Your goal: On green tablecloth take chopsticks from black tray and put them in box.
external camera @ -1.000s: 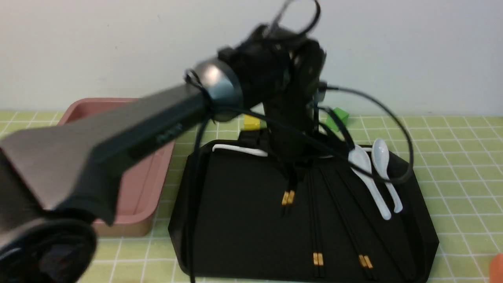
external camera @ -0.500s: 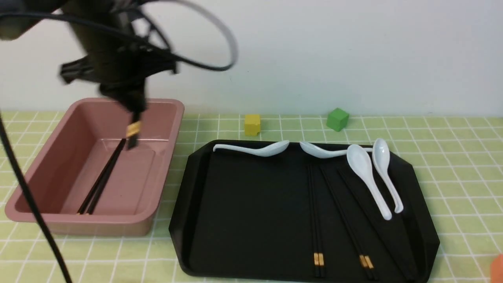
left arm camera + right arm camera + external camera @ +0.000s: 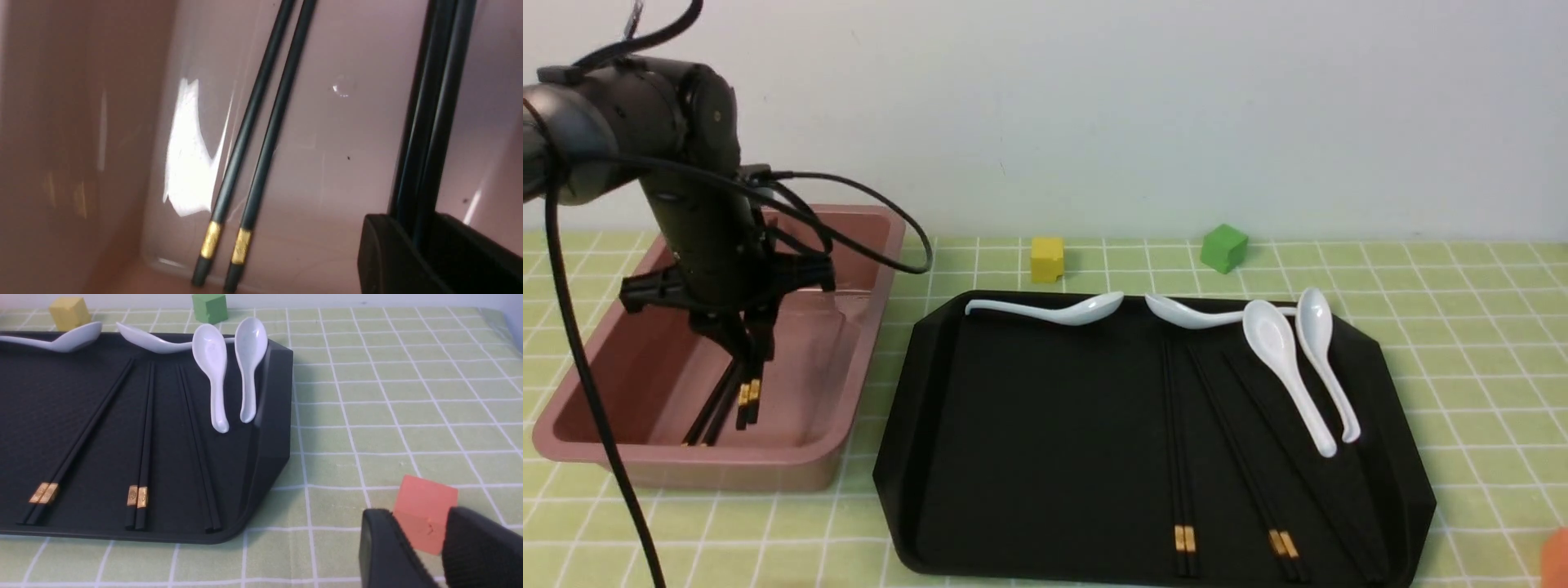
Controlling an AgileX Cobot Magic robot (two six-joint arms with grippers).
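The left end effector (image 3: 752, 363), clamped on chopsticks (image 3: 749, 395) hanging just below it, has swung from the black tray (image 3: 1045, 425) down into the box (image 3: 768, 469), so letting go looks next.

The tablecloth (image 3: 1462, 327) is light yellow-green, gridded with thin white lines. The tray (image 3: 1029, 441) is matte black. The chopsticks (image 3: 142, 457) are black with gold bands. The box (image 3: 727, 471) is dusty pink and the spoons (image 3: 1270, 336) are white. The small cubes are yellow (image 3: 1046, 259), green (image 3: 1223, 247) and orange-red (image 3: 425, 510).
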